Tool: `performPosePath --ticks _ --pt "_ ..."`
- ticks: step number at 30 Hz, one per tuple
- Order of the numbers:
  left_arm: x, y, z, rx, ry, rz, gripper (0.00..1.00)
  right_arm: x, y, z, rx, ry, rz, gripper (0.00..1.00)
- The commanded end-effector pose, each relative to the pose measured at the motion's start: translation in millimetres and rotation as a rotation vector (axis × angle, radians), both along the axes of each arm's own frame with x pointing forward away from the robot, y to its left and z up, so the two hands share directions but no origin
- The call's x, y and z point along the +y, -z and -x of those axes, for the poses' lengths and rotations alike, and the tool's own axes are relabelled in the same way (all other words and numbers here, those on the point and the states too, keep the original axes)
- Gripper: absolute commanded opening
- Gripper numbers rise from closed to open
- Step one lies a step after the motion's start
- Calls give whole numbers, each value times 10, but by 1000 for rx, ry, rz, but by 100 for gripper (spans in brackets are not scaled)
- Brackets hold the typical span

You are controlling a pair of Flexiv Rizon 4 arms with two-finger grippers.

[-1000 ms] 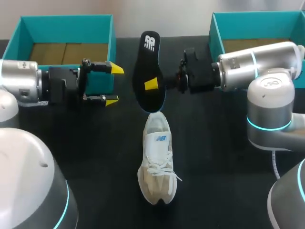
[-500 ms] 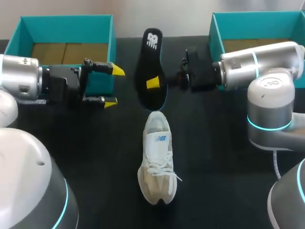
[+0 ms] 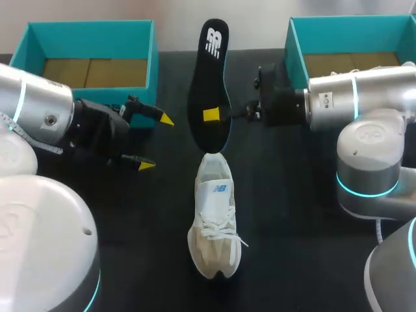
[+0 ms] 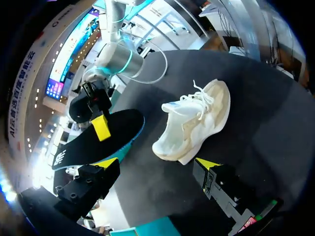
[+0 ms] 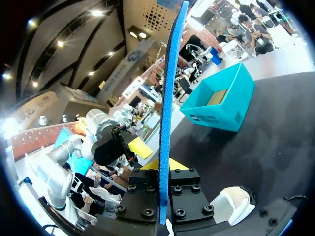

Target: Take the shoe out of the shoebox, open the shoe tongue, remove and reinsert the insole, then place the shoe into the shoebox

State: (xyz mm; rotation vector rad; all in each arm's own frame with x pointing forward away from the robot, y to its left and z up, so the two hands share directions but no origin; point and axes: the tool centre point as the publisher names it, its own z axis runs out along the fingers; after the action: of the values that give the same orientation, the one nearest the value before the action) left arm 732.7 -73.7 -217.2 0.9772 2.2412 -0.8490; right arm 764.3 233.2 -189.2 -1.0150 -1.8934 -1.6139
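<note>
In the head view the right gripper [image 3: 215, 116] at upper centre clamps the black insole [image 3: 209, 91] above the white shoe [image 3: 213, 218] at centre, the left gripper [image 3: 156, 142] at left gapes empty; left wrist view: shoe ahead of spread fingers; right wrist view: insole edge-on between its fingers.

White logo print on the insole [image 3: 208, 84] heel; blue logo tag on the shoe [image 3: 213, 221] tongue. No numbers legible.
</note>
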Motion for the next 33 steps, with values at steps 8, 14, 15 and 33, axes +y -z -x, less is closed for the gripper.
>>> performPosePath --ticks 8,14,15,33 --pt "-5 -91 82 53 -96 -197 100 37 14 4 -1 6 -1 0" --pt "-219 239 145 289 -242 -296 100 19 224 -16 -100 53 4 0" --pt "-213 273 152 294 -268 -321 100 4 256 -24 -117 73 -11 0" --pt "-91 569 157 372 -398 -332 100 50 391 -125 -221 77 -61 0"
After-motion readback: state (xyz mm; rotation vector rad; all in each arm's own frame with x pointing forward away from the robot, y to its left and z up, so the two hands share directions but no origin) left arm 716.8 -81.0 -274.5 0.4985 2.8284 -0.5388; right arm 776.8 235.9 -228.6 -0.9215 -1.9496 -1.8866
